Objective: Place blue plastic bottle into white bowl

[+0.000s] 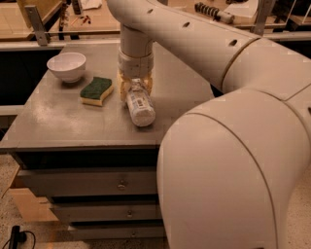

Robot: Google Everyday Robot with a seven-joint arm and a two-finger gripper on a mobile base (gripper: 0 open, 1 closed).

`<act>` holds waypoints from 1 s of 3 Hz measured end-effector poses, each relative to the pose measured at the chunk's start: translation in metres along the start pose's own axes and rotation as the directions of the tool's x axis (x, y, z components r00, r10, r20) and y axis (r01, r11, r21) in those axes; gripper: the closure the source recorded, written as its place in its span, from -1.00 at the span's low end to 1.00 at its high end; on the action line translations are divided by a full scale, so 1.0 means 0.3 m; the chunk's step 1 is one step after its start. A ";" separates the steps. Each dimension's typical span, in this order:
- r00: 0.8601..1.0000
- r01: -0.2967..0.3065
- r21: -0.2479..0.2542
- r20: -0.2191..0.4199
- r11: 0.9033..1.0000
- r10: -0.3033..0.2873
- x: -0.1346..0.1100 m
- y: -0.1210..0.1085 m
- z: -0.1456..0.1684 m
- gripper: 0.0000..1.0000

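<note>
The blue plastic bottle (140,108) lies on its side on the grey table (58,121), its base toward the front edge and its cap end under my wrist. My gripper (134,88) reaches down from above. Its pale fingers (123,88) sit on either side of the bottle's upper part, drawn in against it. The white bowl (67,65) stands empty at the table's back left, well apart from the gripper. My arm hides the bottle's cap.
A green and yellow sponge (96,90) lies between the bowl and the bottle, just left of the gripper. My large arm fills the right of the view. Drawers (87,184) sit under the tabletop. A cluttered bench (92,14) runs behind.
</note>
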State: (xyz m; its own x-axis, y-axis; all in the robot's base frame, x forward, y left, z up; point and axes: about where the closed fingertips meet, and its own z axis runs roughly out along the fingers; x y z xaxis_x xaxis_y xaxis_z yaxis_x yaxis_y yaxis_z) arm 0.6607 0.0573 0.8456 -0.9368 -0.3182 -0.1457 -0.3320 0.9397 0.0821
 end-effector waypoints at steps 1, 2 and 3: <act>0.986 0.092 -0.110 0.147 0.990 -0.076 -0.051 0.054 -0.156 0.77; 0.949 0.169 -0.264 0.303 0.950 -0.085 -0.106 0.119 -0.254 1.00; 0.925 0.168 -0.330 0.379 0.929 -0.033 -0.145 0.130 -0.300 1.00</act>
State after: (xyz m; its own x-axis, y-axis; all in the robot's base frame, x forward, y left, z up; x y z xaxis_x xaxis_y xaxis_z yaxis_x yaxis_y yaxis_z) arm 0.6787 0.0965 0.9438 -0.8136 -0.2776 -0.5108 -0.5023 0.7780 0.3773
